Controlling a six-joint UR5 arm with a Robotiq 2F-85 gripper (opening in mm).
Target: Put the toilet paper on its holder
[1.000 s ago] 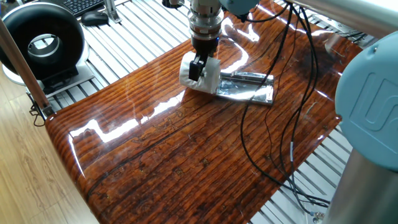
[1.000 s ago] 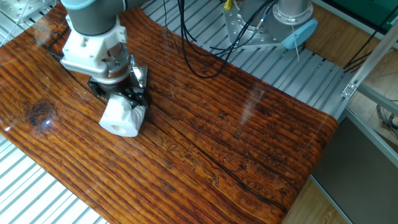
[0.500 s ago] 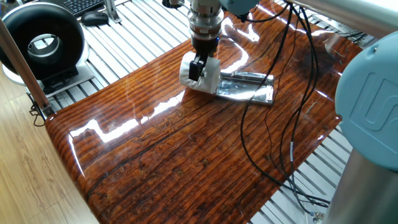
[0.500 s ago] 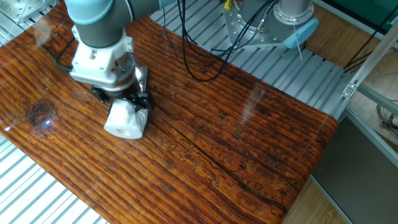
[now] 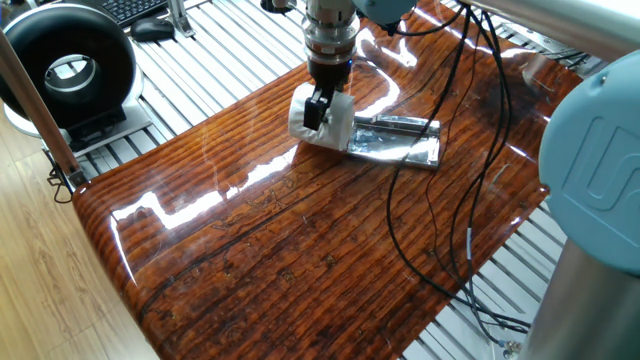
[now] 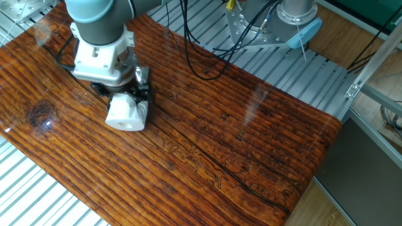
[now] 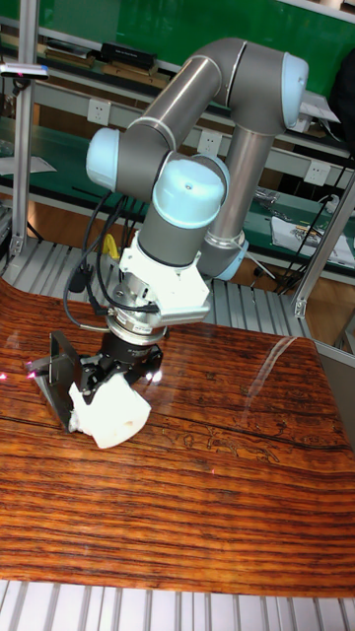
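The white toilet paper (image 5: 333,126) sits low over the glossy wooden table (image 5: 300,250), squeezed out of shape at the holder's left end. My gripper (image 5: 319,110) comes down from above and is shut on it, one black finger (image 5: 316,108) pressing into its side. The holder (image 5: 398,140), a shiny silver bracket, lies flat to the right of the roll, touching or just under it. From the other side the toilet paper (image 6: 126,113) shows below the gripper (image 6: 129,100), which hides most of the holder (image 6: 143,75). In the tall view the toilet paper (image 7: 112,414) hangs in the gripper (image 7: 116,386) beside the holder (image 7: 57,381).
Black cables (image 5: 432,220) trail across the table to the right of the holder. A round black device (image 5: 68,66) stands off the table's left edge on the slatted metal surface. The arm's large blue base (image 5: 595,170) fills the right side.
In the other fixed view the gripper and the roll have shifted slightly right and away from the near edge. The holder has not moved.
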